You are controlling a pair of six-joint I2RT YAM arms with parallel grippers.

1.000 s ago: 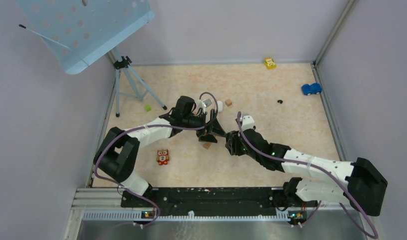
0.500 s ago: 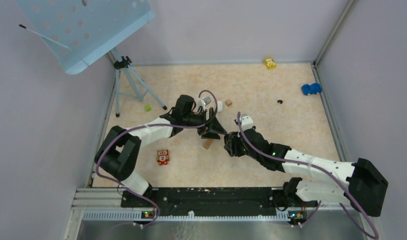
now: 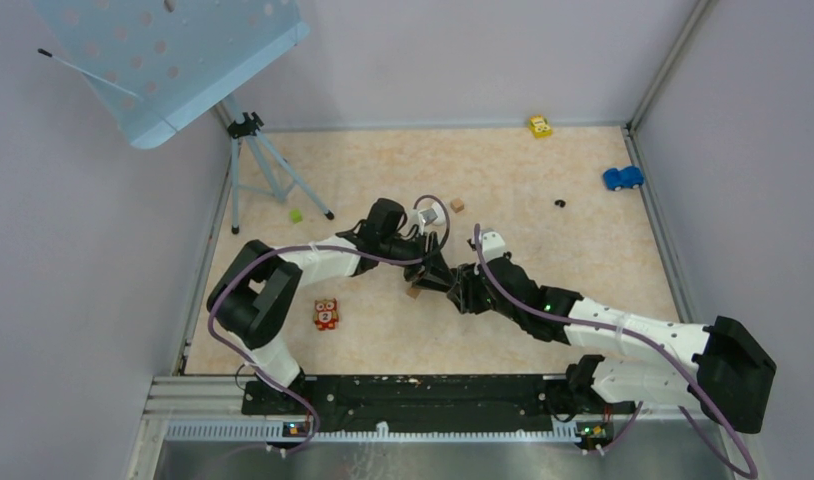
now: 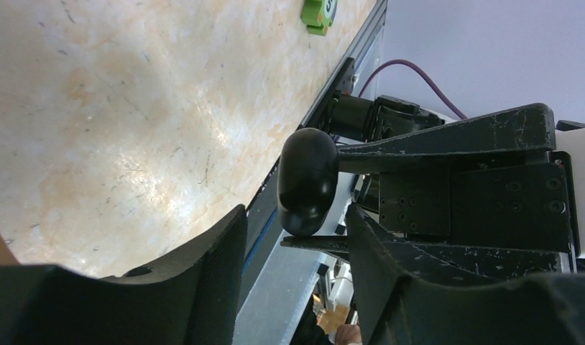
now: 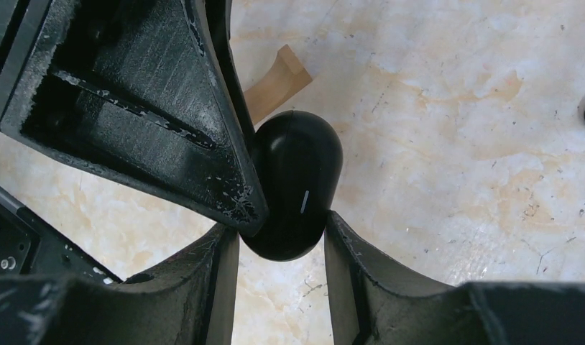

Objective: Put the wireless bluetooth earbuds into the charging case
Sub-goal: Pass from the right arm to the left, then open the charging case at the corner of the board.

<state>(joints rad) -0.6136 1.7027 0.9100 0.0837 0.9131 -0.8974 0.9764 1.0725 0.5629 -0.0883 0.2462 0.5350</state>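
White-and-black left arm (image 3: 323, 258), matching right arm (image 3: 633, 326), bulky black joint housings, purple cable (image 4: 408, 65) strung along each, matte black wedge-shaped fingers (image 5: 153, 122) with scuffed, pale-flecked edges, black wrist bracket (image 4: 491, 198) dotted with small screws.

Blue car (image 3: 623, 178), owl figure (image 3: 326, 314)

Black charging case (image 5: 297, 183) between gripper (image 5: 281, 241) fingers, wooden block (image 5: 279, 79) behind

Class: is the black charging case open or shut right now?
Shut. The charging case shows as one smooth closed pod, no lid raised, in both wrist views.
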